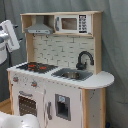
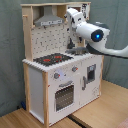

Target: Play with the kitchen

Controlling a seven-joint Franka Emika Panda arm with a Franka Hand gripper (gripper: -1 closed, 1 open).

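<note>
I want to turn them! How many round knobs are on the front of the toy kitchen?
2 knobs, both on the kitchen front panel under the stovetop, above the oven door: one knob and another knob beside it. None look hidden.

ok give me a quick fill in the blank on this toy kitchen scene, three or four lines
1. The black faucet stands behind the ____.
2. The grey hood hangs directly above the ____.
3. In the first exterior view, the microwave sits to the ____ of the hood.
4. The oven door is ____.

Missing words: sink; stovetop; right; closed
</note>
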